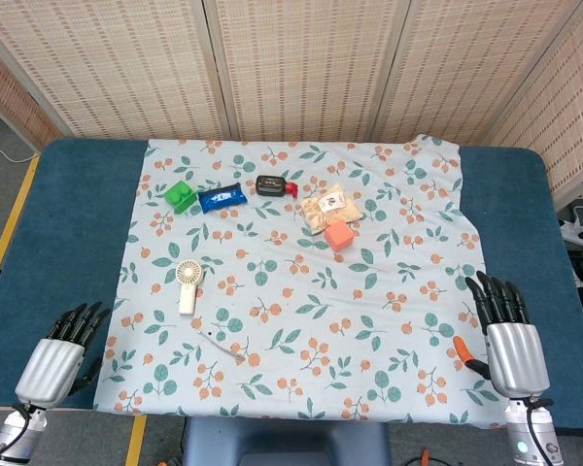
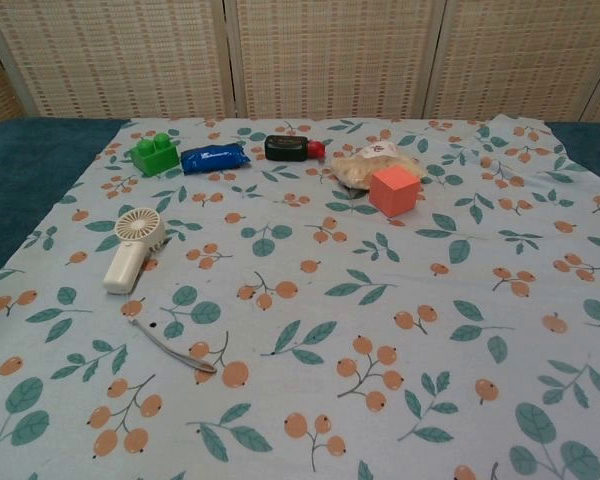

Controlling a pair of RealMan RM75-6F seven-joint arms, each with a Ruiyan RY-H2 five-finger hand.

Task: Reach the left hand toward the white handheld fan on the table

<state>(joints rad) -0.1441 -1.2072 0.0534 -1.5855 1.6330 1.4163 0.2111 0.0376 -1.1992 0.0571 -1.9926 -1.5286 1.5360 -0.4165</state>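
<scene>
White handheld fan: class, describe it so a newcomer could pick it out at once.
Start at the floral tablecloth and go to its left side. The white handheld fan lies there, near a thin metal tool. It alone has a round grille head and a handle.

Left hand (image 1: 60, 354) rests at the desk's (image 1: 68, 223) near left corner, fingers spread, well apart from the white fan (image 1: 188, 283) lying on the floral cloth (image 1: 389, 320); right hand (image 1: 508, 340) empty opposite.

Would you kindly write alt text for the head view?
A white handheld fan lies untouched on a floral cloth, with the left hand open at the table's near-left edge and the right hand open at near right.
</scene>
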